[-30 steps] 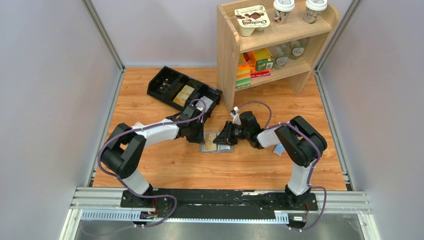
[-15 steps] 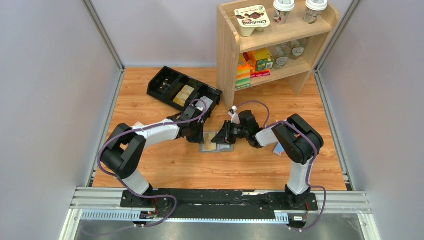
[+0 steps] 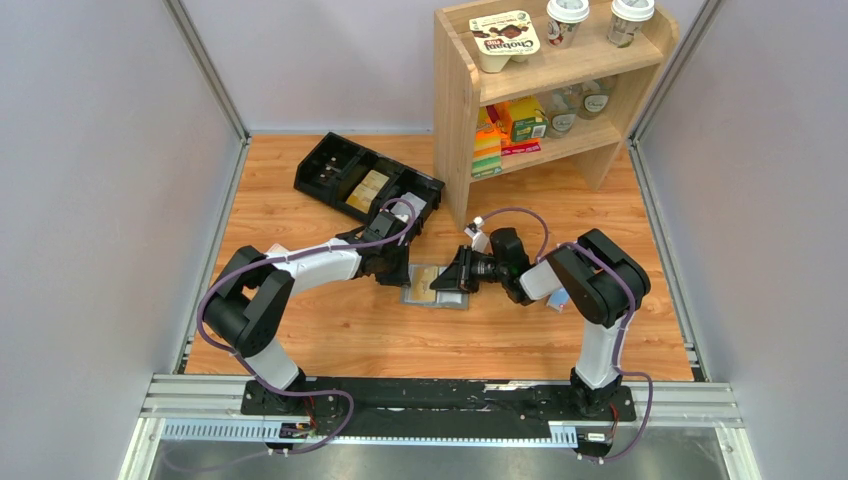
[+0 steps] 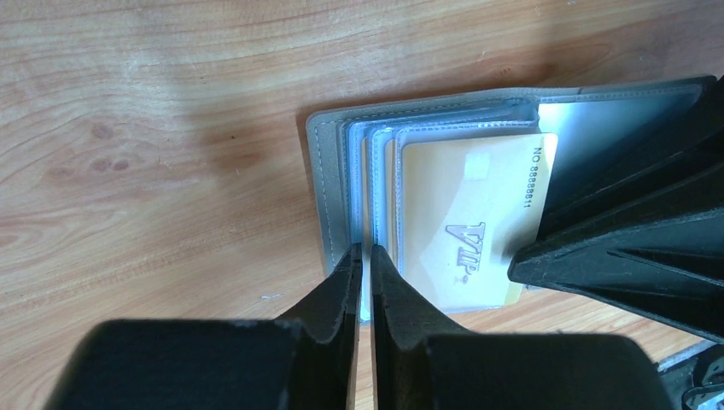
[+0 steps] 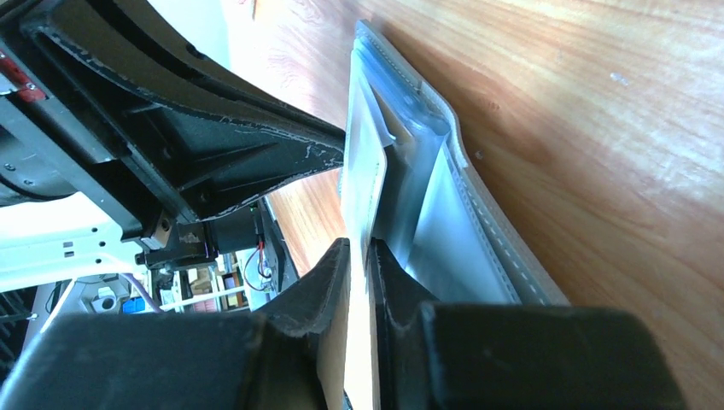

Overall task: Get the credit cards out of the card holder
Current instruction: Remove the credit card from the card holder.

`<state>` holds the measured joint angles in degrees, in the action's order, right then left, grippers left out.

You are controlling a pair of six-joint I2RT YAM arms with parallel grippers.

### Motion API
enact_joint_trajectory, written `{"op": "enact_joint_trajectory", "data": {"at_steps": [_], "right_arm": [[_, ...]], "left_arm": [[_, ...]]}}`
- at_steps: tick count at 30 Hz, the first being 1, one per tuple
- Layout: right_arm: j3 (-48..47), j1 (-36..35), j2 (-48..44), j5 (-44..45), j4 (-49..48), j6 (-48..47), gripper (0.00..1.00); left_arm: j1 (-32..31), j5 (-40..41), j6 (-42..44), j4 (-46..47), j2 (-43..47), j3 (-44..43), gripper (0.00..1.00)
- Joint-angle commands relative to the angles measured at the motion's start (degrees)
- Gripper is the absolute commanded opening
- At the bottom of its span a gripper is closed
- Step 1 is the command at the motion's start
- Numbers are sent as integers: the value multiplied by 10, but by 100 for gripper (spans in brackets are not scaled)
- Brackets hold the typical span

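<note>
The grey-blue card holder [image 3: 438,292] lies open on the wooden table between both grippers. In the left wrist view its clear sleeves [image 4: 380,171] are fanned out, and a tan credit card [image 4: 465,222] marked VIP lies on top. My left gripper [image 4: 364,249] [image 3: 402,272] is shut on the holder's near sleeve edge and pins it. My right gripper [image 5: 359,243] [image 3: 452,281] is shut on the tan card [image 5: 363,184], seen edge-on, at the holder's [image 5: 478,205] right half. Its fingers [image 4: 615,248] cover the card's right end.
A black compartmented tray [image 3: 330,165] with tan cards inside lies at the back left. A wooden shelf [image 3: 455,110] with cups and packets stands at the back right. A slim blue-and-white packet [image 3: 556,298] lies under my right arm.
My right gripper has barely moved and has closed a little further at the card. My left gripper has stayed on the holder's left edge.
</note>
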<state>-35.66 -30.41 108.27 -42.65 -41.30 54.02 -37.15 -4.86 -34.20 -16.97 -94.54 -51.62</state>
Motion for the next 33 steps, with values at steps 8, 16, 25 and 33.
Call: {"op": "enact_joint_trajectory", "data": {"at_steps": [8, 16, 25, 33], "right_arm": [[19, 13, -19, -26, -81, 12, 5], [42, 40, -26, -32, -77, 5, 1], [46, 53, -26, -38, -58, -5, 0], [31, 53, -12, -42, -44, -8, 0]], "left_arm": [[-6, 31, 6, -54, -35, 30, 11], [-6, 28, 5, -50, -37, 30, 9], [-6, 23, 7, -34, -7, 36, 17], [-6, -15, 2, 26, 86, 27, 38]]}}
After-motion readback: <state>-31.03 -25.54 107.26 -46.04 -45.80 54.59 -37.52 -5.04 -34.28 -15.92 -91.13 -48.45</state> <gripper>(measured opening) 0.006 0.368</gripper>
